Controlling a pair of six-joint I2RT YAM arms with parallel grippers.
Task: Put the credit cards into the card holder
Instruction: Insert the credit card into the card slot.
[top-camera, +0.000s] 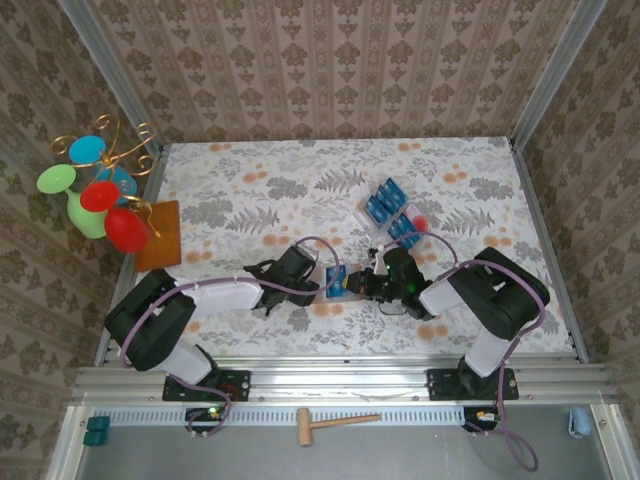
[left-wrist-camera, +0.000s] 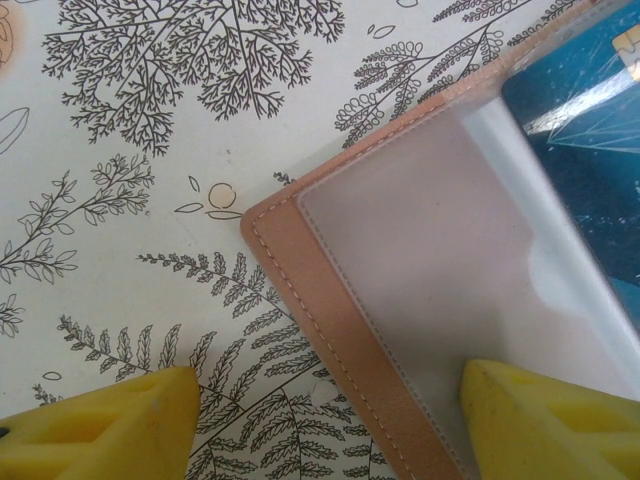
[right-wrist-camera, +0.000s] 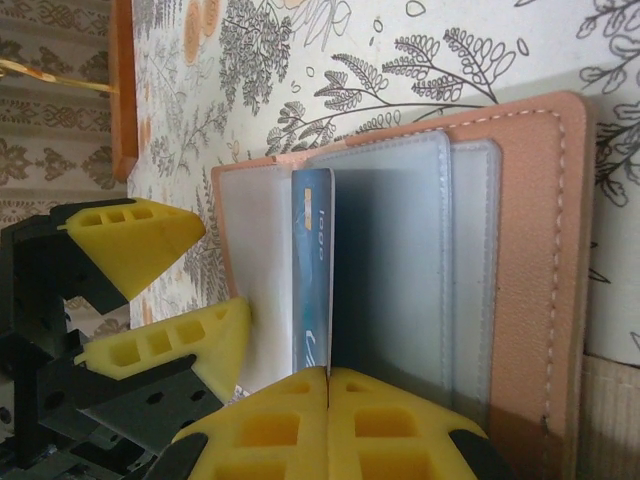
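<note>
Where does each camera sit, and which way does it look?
Top external: fixed above and behind the arms, looking down at the table; both arms show, left hand and right hand meeting at the card holder.
Left wrist: on the left arm, looking down at the open card holder; its yellow fingertips show, spread apart.
Right wrist: on the right arm, looking along its shut fingers pinching a blue credit card; the left hand shows too.
Shared: both wrist views show the holder's clear pockets and that card.

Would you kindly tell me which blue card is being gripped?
The card at the open card holder, pinched by the right pincer; the others lie in the tray.
</note>
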